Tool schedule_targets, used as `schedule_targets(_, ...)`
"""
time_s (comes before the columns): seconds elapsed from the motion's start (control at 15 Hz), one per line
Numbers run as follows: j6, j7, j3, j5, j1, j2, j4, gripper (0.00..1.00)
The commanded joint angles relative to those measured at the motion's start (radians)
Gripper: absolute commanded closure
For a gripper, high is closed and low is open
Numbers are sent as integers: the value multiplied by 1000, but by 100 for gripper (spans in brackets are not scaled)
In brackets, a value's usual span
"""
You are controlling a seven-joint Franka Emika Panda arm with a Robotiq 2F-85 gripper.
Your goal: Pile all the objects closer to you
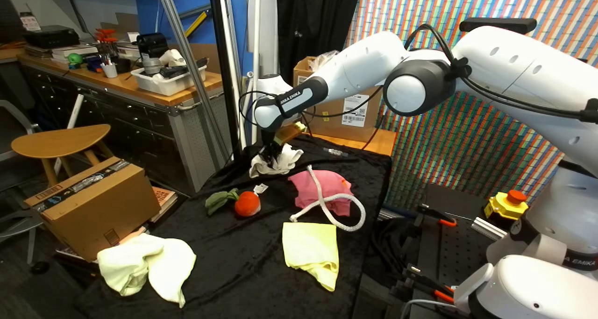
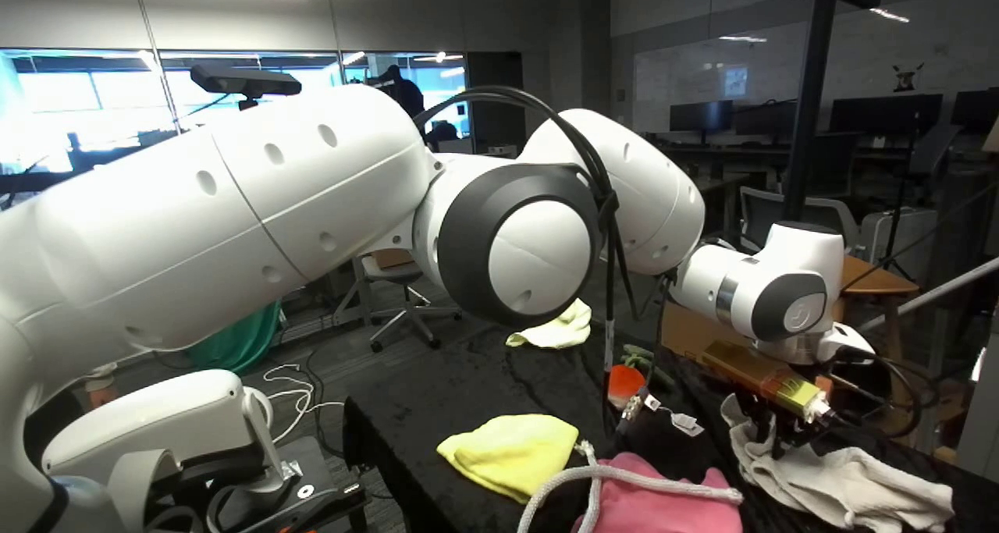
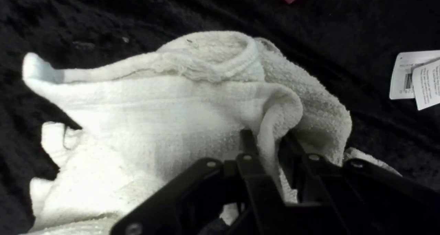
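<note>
Wrist view: the gripper (image 3: 270,148) is pinching a fold of the white cloth (image 3: 172,107). In an exterior view, red-and-green plush (image 1: 247,203) and pink fabric (image 1: 331,183) are lying near it on the black-covered table (image 1: 233,267), a rope (image 1: 321,199) is crossing the pink fabric, a yellow cloth (image 1: 310,246) is resting beyond, a pale cloth (image 1: 168,263) farthest away.

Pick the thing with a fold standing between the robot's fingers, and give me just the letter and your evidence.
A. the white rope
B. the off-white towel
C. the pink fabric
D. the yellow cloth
B: in the wrist view, a fold of the off-white towel stands between the black fingers, and both exterior views show them down at that towel.
</note>
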Motion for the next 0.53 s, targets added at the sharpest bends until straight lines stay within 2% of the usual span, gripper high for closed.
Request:
schedule_targets(0.0,-22,-29,21,8,-5,-58,-24,95)
schedule_targets(0.47,1,-116,30,11,-10,-269,-167,93)
